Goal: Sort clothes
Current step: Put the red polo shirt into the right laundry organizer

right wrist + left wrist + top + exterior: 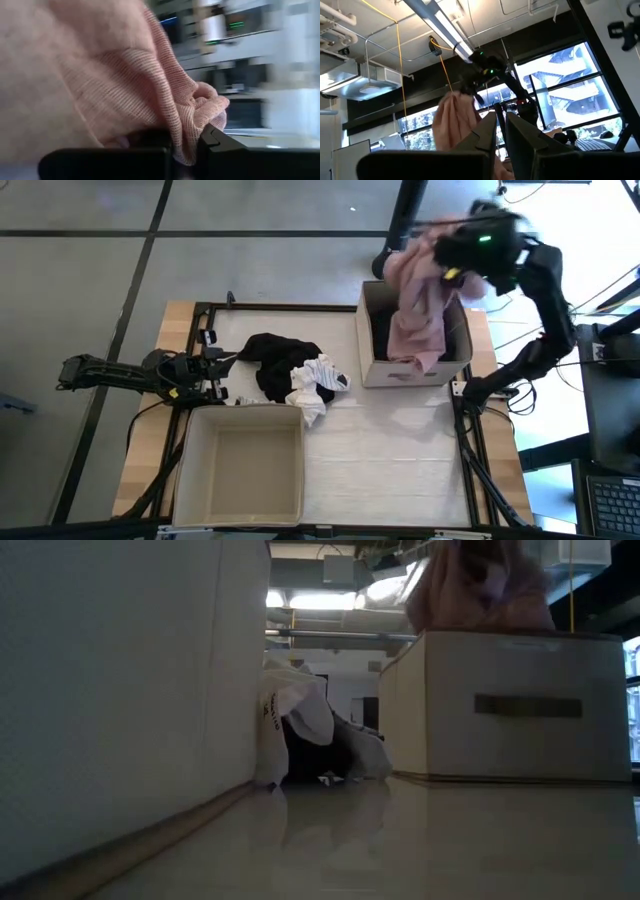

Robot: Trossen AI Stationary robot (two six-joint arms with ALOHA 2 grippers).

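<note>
My right gripper (448, 262) is high above the far right of the table, shut on the dusty pink garment (415, 305). The garment hangs down into the beige box (375, 370) at the far right. It also shows above that box in the low view (480, 590). A black garment (280, 365) lies in a heap mid-table, with a small white piece (315, 385) against its near right side. My left gripper (226, 361) waits shut and empty just left of the black heap. My right gripper pinches a bunched fold of the pink garment (182, 142) between its two fingers, several layers thick. The garment hangs slack below the gripper, and its lower end (412, 358) reaches into the far right box.
A second beige box (240, 465) stands open at the table's near left. In the low view its wall (120, 690) fills the left side. Bare tabletop (400, 450) lies at the near right. Dark frame rails (470, 440) run along the table's sides.
</note>
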